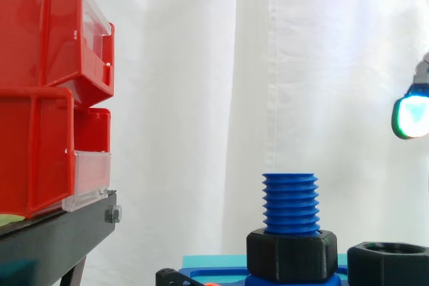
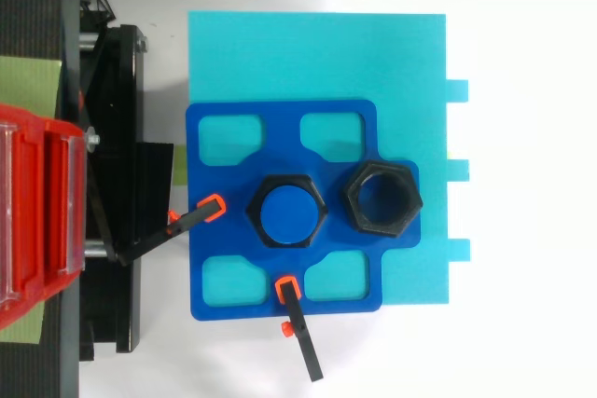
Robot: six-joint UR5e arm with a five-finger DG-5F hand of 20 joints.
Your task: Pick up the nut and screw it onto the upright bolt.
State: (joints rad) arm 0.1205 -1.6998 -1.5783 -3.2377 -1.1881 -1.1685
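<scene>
An upright blue threaded bolt stands on a dark blue plate, with a black hex nut seated around its base. From above, the bolt's round blue top sits inside that nut. A second black hex nut lies loose and flat on the plate just right of the bolt, and its top shows low in the side view. A small glowing part of my hand enters at the side view's right edge. It is well above the loose nut and touches nothing.
The blue plate lies on a cyan board and is held by two black clamps with orange tips. Stacked red bins on a black stand rise to the left of the bolt.
</scene>
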